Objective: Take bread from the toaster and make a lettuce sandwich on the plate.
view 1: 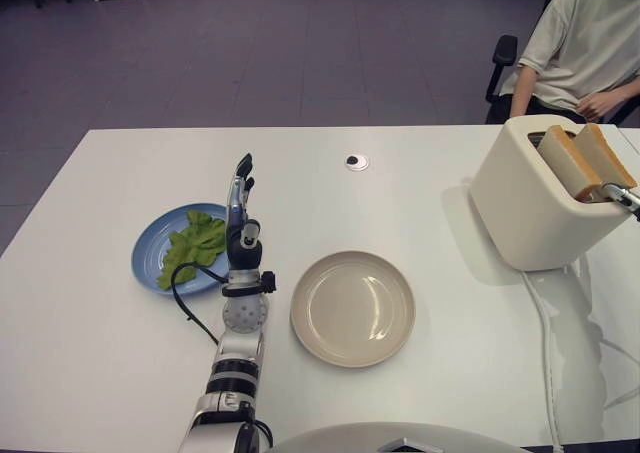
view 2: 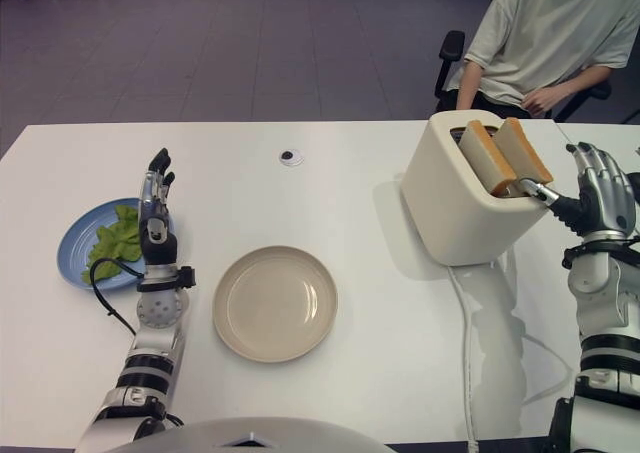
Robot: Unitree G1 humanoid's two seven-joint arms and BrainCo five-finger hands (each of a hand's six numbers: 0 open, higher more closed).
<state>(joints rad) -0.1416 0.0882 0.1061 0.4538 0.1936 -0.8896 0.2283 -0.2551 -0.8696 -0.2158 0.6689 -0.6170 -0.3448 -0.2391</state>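
Two toasted bread slices are standing on edge in the slots of the cream, rounded toaster, at 2 o'clock from the empty beige round plate. Their faces are pointing sideways, with long edges running from 11 to 5 o'clock. Bread removal is judged to be in hand: the right hand is being held against the nearer slice, though a pinch cannot be told. A firm grip and upward lift are being called for next. The left hand is being held straight-fingered and empty beside the green lettuce at 9 o'clock.
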